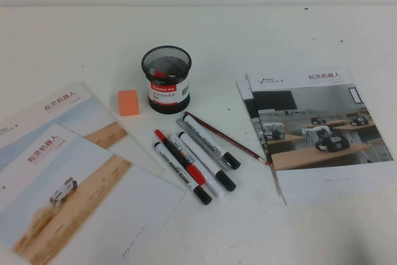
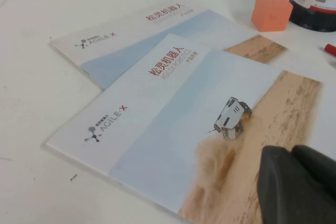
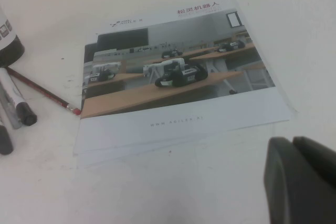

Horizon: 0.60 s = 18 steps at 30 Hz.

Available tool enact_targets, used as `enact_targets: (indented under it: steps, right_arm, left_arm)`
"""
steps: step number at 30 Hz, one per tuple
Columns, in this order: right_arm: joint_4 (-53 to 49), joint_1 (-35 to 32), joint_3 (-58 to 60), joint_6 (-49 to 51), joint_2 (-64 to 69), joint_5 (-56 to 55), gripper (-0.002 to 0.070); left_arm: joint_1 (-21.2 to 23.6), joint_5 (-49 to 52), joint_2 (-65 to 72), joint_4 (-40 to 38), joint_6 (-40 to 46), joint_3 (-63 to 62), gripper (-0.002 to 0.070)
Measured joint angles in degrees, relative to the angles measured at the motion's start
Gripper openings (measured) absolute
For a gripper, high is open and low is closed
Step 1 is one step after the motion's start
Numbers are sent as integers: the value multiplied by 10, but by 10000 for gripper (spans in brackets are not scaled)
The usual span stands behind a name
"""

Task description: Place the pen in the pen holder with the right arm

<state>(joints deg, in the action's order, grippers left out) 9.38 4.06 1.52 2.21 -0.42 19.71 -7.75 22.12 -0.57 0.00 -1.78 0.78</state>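
The pen holder (image 1: 166, 79), a black wire-mesh cup with a white and red label, stands at the table's middle. In front of it lie several pens side by side. Among them is the pen (image 1: 201, 156), a thick white marker with a black cap, about a pen's length from the holder. Its capped end also shows in the right wrist view (image 3: 25, 115). Neither arm shows in the high view. My right gripper (image 3: 291, 142) is shut and empty over bare table, in front of the right brochure. My left gripper (image 2: 291, 153) is shut and empty over the left brochure.
An orange block (image 1: 128, 102) sits left of the holder. A red pencil (image 1: 226, 138), a red pen (image 1: 180, 156) and other markers lie around the pen. Brochures lie at the left (image 1: 68, 197) and at the right (image 1: 316, 134).
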Motion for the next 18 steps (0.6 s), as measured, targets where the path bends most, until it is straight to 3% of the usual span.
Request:
enact_targets:
  steps: [18]
  right_arm:
    - [9,0,0,0,0,0,-20]
  left_arm:
    - [0,0,0,0,0,0,-1]
